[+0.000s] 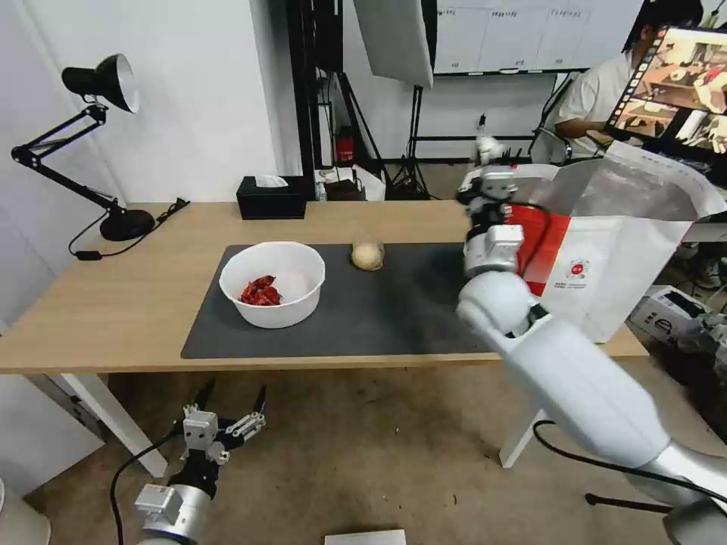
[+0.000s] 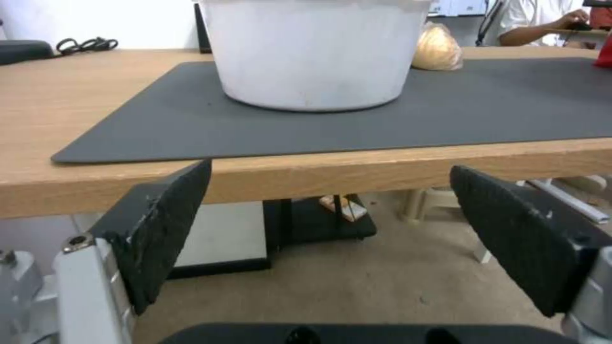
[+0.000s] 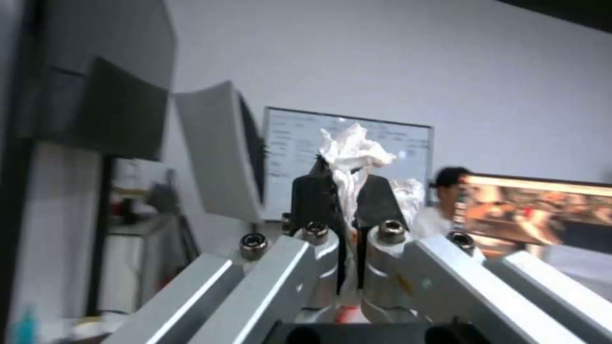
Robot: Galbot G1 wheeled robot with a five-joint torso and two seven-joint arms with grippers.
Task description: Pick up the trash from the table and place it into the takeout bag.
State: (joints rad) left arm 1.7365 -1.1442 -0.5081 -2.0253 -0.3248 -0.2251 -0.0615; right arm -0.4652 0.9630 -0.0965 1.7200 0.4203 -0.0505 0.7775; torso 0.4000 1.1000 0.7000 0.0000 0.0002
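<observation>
The takeout bag (image 1: 606, 250) is stood at the table's (image 1: 113, 303) right end. Beside its mouth the crumpled tissue (image 3: 352, 148) is pinched in the right gripper (image 1: 488, 151). The left gripper (image 1: 231, 401) is parked open below the table edge. If released early, the tissue could be dropped outside the bag.

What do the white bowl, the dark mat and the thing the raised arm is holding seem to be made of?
The white bowl looks like smooth matte plastic, with thin even walls. The dark mat seems soft rubber or felt, flat and without shine. The right end effector pinches a crumpled tissue, likely thin paper, going by its creases.
</observation>
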